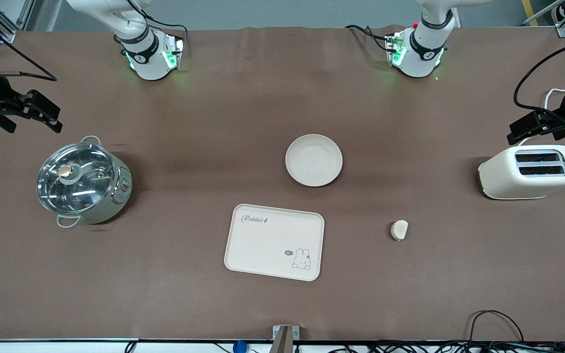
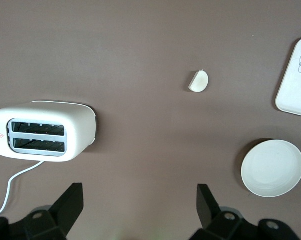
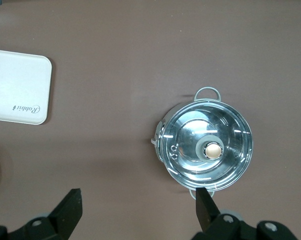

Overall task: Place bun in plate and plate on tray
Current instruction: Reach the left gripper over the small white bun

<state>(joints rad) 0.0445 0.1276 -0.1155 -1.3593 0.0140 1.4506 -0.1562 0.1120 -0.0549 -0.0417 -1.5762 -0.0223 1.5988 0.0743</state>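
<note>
The plate point(image 1: 314, 160) sits empty near the table's middle. The tray point(image 1: 263, 245) lies nearer to the front camera than the plate. The bun point(image 1: 399, 230) lies on the tablecloth beside the tray, toward the left arm's end. My left gripper point(image 1: 520, 130) is open and empty, held high over the toaster's end of the table. In the left wrist view point(image 2: 140, 200) it shows with the bun point(image 2: 199, 81), plate point(image 2: 272, 168) and a tray corner point(image 2: 296, 80). My right gripper point(image 1: 35, 125) is open and empty, held high near the pot. Its wrist view point(image 3: 138, 202) shows part of the tray point(image 3: 18, 87).
A lidded steel pot point(image 1: 83, 181) stands toward the right arm's end and shows in the right wrist view point(image 3: 205, 150). A white toaster point(image 1: 530, 171) with a cord stands toward the left arm's end, also in the left wrist view point(image 2: 43, 131). Brown cloth covers the table.
</note>
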